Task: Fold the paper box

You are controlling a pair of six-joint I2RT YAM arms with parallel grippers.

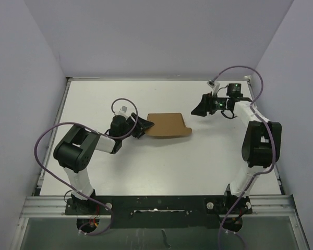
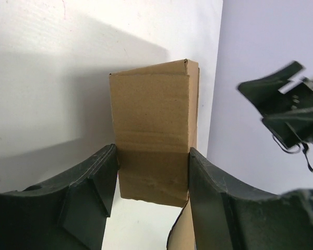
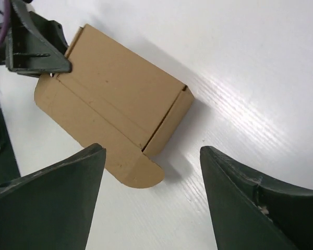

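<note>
Top external view: one paper box [image 1: 167,126] lies near the middle of the worktop [image 1: 146,166]. It is plain brown cardboard folded into a flat rectangle, with a rounded tab [image 1: 187,132] jutting from its near right corner. Right wrist view shows creases across its top panel and one low side wall. There are two grippers. The left gripper [image 1: 145,126] is clamped on the box's left end, a finger [image 2: 94,198] on each side. The right gripper [image 1: 199,110] hangs with fingers apart, clear of the box, toward the far right corner.

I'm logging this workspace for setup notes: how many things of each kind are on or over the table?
paper box: 1
grippers: 2, the left gripper and the right gripper
Total: 3
</note>
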